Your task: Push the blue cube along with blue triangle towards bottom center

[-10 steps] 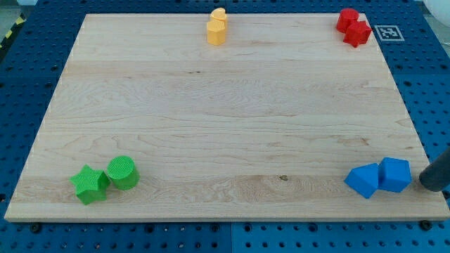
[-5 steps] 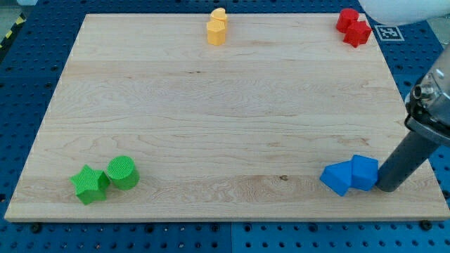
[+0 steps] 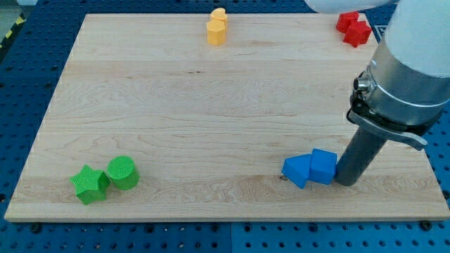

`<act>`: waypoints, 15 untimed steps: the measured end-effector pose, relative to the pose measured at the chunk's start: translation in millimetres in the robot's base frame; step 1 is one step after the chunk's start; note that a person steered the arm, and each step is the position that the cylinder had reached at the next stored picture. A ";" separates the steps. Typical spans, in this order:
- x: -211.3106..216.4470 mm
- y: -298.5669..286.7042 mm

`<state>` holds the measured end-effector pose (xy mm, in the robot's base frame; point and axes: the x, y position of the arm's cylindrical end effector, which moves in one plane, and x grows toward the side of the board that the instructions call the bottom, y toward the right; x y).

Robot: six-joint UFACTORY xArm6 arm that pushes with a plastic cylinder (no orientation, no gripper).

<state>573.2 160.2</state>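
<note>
Your tip (image 3: 345,183) is planted on the board near the front edge, right of centre, pressed up against the right face of the blue cube (image 3: 323,166). There are no fingers here, just a bare rod, so it's holding nothing, only shoving. The blue triangle (image 3: 297,170) sits touching the cube's left side, so tip, cube and triangle make one row running right to left. Bottom centre lies further left along that same line, so I'd guess a straight leftward push does it, as long as the triangle doesn't slip off sideways. Nothing's in the lane. The green star (image 3: 89,184) and green cylinder (image 3: 123,172) sit far left. At the far edge you've got yellow blocks (image 3: 216,27) and red blocks (image 3: 354,28), well clear.
</note>
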 end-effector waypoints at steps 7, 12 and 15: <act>-28.4 -58.4; -36.8 -113.2; -38.1 -134.2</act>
<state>535.1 26.0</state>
